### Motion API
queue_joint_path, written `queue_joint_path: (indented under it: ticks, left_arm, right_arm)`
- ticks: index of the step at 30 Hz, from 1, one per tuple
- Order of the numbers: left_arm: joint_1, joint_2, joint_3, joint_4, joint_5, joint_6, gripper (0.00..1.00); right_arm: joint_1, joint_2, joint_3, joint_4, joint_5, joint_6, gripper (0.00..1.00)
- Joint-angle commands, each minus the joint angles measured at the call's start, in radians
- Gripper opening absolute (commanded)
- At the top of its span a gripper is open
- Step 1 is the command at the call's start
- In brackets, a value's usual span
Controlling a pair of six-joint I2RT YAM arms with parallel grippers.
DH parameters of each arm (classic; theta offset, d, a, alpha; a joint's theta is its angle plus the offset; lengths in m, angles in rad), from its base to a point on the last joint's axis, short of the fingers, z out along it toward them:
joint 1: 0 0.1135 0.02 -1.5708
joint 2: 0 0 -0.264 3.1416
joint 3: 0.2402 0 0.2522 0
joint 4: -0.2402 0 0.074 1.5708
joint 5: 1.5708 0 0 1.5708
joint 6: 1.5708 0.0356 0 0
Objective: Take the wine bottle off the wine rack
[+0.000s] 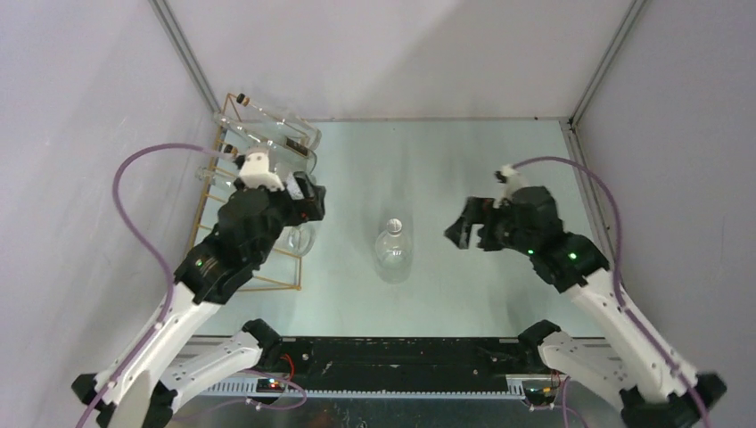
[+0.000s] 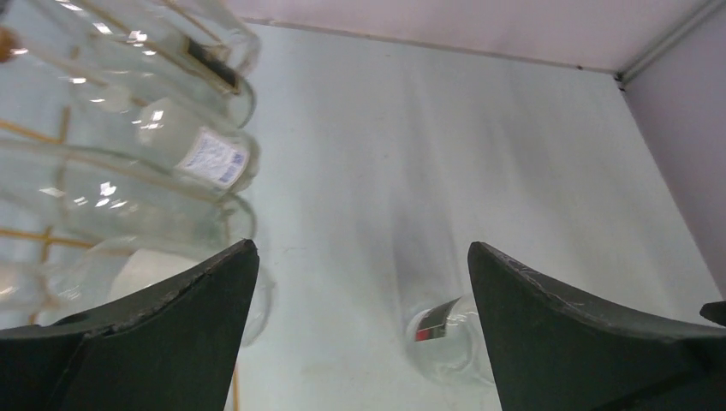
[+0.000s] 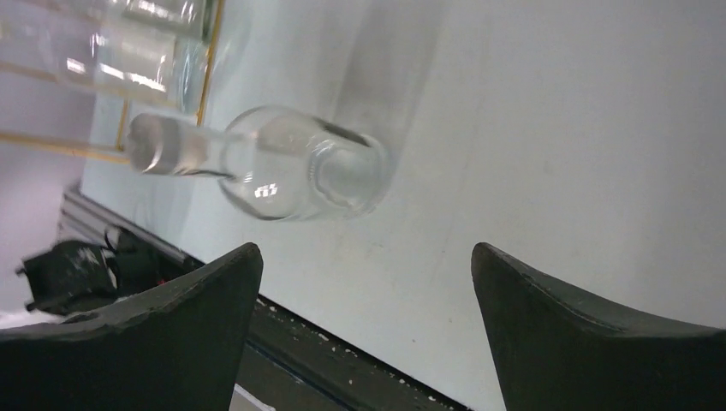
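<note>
One clear wine bottle [image 1: 393,250] stands upright on the table's middle, apart from both grippers. Further clear bottles [image 1: 278,135] lie on the gold wire wine rack [image 1: 276,288] at the left. My left gripper [image 1: 310,201] hangs open beside the rack's right side with nothing between its fingers. In the left wrist view the gripper [image 2: 361,257] frames bare table, with the racked bottles [image 2: 175,145] to its upper left and the standing bottle [image 2: 445,338] by its right finger. My right gripper [image 1: 465,228] is open right of the standing bottle. In its wrist view the gripper [image 3: 364,257] sits below the bottle [image 3: 291,167].
Grey walls with metal corner posts [image 1: 183,49] close in the table at the back and sides. A black rail [image 1: 401,352] runs along the near edge between the arm bases. Purple cables [image 1: 134,178] loop off both arms.
</note>
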Motion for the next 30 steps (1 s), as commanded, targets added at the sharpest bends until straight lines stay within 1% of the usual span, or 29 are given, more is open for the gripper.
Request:
queue_joint_path:
  ticks: [1,2,4,5,6,8,11,15,21,30]
  left_arm:
    - [0.008,-0.111,-0.007,-0.117,-0.128,-0.008,1.0]
    - [0.009,-0.128,-0.014,-0.14,-0.136,-0.01,1.0]
    - [0.009,-0.186,-0.034,-0.158,-0.144,-0.023,1.0]
    - [0.008,-0.228,-0.043,-0.161,-0.146,-0.034,1.0]
    - [0.008,-0.249,-0.064,-0.163,-0.149,-0.039,1.0]
    - [0.008,-0.307,-0.097,-0.163,-0.162,-0.054,1.0]
    - [0.008,-0.357,-0.116,-0.181,-0.183,-0.065,1.0]
    - [0.008,-0.351,-0.104,-0.232,-0.182,-0.056,1.0]
    - [0.008,-0.35,-0.107,-0.259,-0.189,-0.039,1.0]
    - [0.008,-0.377,-0.148,-0.239,-0.174,-0.049,1.0]
  right_arm:
    - [0.256,0.114,0.143,0.114,0.242,-0.039,0.96]
    - [0.318,0.15,0.16,0.128,0.259,-0.05,0.96]
    - [0.401,0.2,0.209,0.148,0.321,-0.094,0.96]
    - [0.423,0.229,0.236,0.153,0.362,-0.123,0.97]
    - [0.455,0.242,0.246,0.162,0.378,-0.135,0.97]
    - [0.481,0.28,0.278,0.172,0.4,-0.162,0.98]
    - [0.496,0.339,0.298,0.19,0.378,-0.171,0.98]
    - [0.517,0.412,0.334,0.204,0.366,-0.185,0.98]
    - [0.546,0.5,0.396,0.18,0.428,-0.184,0.97]
    - [0.565,0.567,0.398,0.178,0.465,-0.162,0.92]
